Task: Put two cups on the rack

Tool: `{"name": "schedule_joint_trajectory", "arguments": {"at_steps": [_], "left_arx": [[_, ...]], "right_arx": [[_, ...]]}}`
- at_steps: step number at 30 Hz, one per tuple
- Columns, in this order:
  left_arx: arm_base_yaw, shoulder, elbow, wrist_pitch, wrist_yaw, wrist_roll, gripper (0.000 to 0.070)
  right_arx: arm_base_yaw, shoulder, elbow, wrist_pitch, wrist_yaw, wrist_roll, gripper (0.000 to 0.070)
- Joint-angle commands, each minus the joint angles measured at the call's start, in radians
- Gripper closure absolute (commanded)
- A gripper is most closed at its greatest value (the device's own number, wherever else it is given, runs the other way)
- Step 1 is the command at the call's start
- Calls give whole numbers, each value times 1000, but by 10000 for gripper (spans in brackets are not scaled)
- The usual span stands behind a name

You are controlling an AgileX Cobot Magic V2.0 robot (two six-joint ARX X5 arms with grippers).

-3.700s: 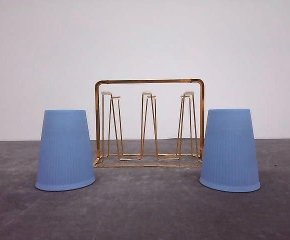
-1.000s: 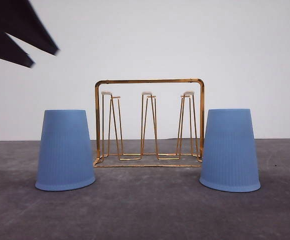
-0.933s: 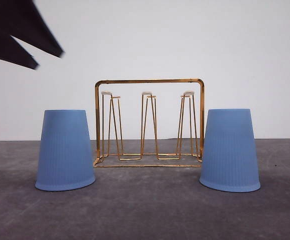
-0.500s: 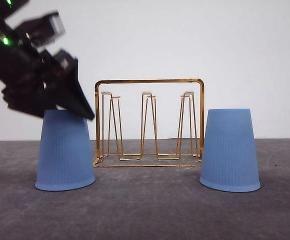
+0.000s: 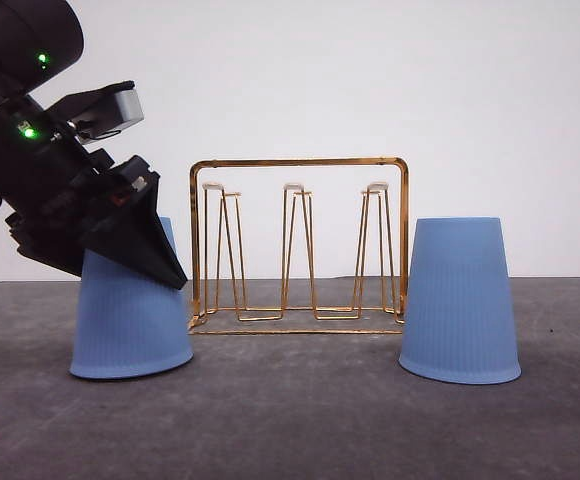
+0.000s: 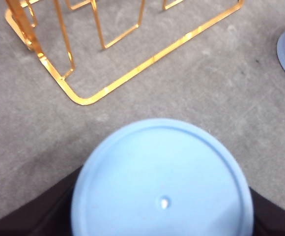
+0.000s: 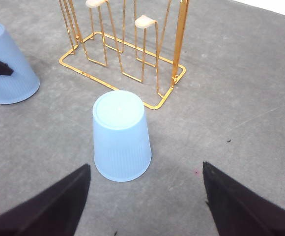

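**Left cup upright under the left arm; right cup upright beside the rack**

Where the front view is taken, the left gripper (image 5: pixel 135 250) is seen lowered over the top of the left cup (image 5: pixel 130 325), whose upper part is hidden behind the black arm; the cup is upright, mouth-down on the worktop. The dark fingers (image 5: pixel 155 255) are shown spread at either side of the cup's closed end in the left wrist view (image 6: pixel 29 216), but firm contact with the cup (image 6: pixel 162 182) cannot be made out there. Three pairs of white-tipped prongs are resolved by the front view; only the rack's base wire and lower prong legs (image 6: pixel 103 69) are caught in the left wrist view.

The right cup (image 5: pixel 459 300) is shown mouth-down on the grey worktop (image 5: pixel 300 420), just beside the rack's right end. Seen from the right wrist, this cup (image 7: pixel 121 135) lies between the two dark fingers (image 7: pixel 49 206) of the right gripper (image 7: pixel 145 206), which are held wide apart and clear of it. The rack (image 7: pixel 128 54) and the left cup (image 7: pixel 7 69) are also caught in that view, the latter cut off at the frame edge and partly crossed by a dark finger tip.
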Motion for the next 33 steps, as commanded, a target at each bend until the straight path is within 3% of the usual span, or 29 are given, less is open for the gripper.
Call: {"name": "schedule_joint_trajectory", "arguments": {"at_steps": [1,10,13,17,25,33], "left_arx": [[-7,-10,34,-31,4,-22,429],[-7,-54,281,-376,-1,-62,430],[-8,-54,374,-429,-29,-92,429],[-7,-54,464,-399,-97,-114,430],[-9,-38,490,-174,-129,-138,429],[-15,79,490,-154,-129,-136,429]], "right_arx": [[5,2,6,11,3,3,236],[5,2,6,11,4,3,236],[5,2,6,12,3,2,236],[5,2,6,12,3,2,236],[5,2,6,26,3,2,236],[5,3,6,26,3,2,236]]}}
